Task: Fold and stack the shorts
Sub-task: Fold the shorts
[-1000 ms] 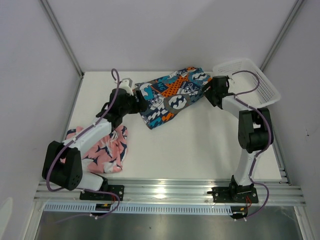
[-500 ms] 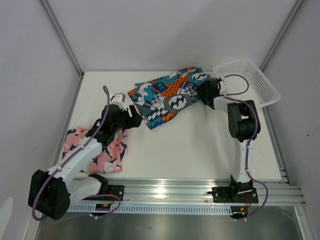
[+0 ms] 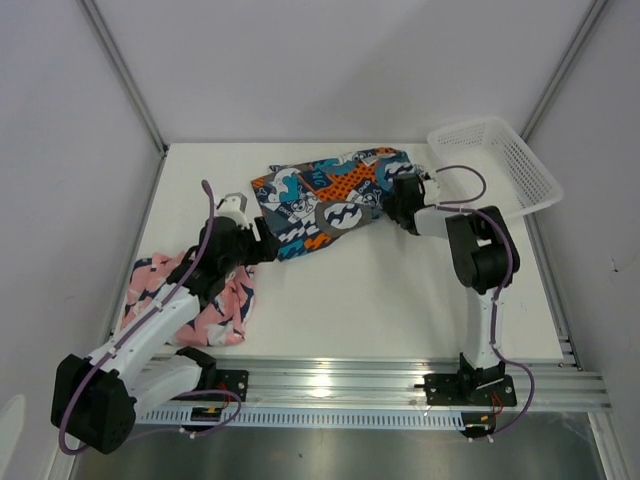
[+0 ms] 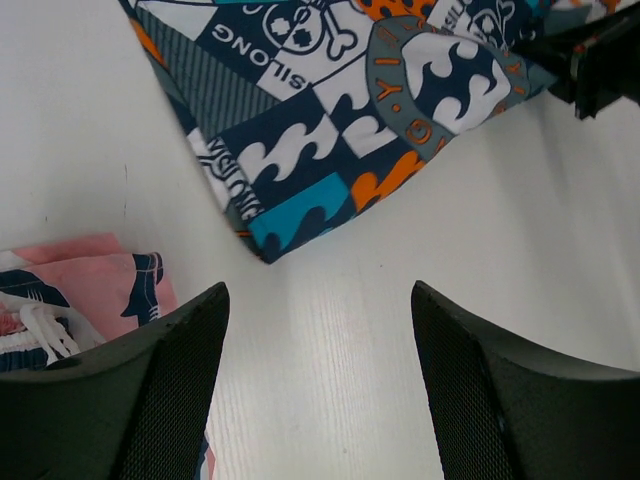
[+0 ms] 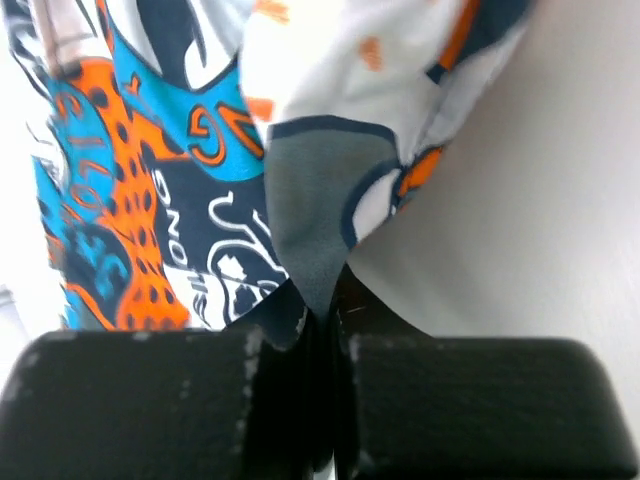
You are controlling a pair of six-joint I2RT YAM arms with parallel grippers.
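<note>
The patterned shorts point(image 3: 325, 198) in blue, teal, orange and white lie spread at the back middle of the table. My right gripper point(image 3: 397, 205) is shut on their right edge, a grey fold of the patterned shorts point(image 5: 310, 225) pinched between the jaws. My left gripper point(image 3: 262, 243) stands open just off their near left corner, with bare table between its fingers point(image 4: 150, 385); that corner of the patterned shorts point(image 4: 310, 150) shows ahead of it. The pink shorts point(image 3: 215, 300) with navy-and-white shapes lie crumpled at the front left, partly under the left arm, and the pink shorts point(image 4: 95, 285) show at the left edge of the left wrist view.
A white mesh basket point(image 3: 520, 165) stands tilted at the back right corner of the white table point(image 3: 380, 290). Metal frame posts rise at both back corners, and a rail runs along the near edge.
The right gripper has closed on the right edge of the patterned shorts and drawn it left and nearer. The left arm has pulled back toward the front left, still open.
</note>
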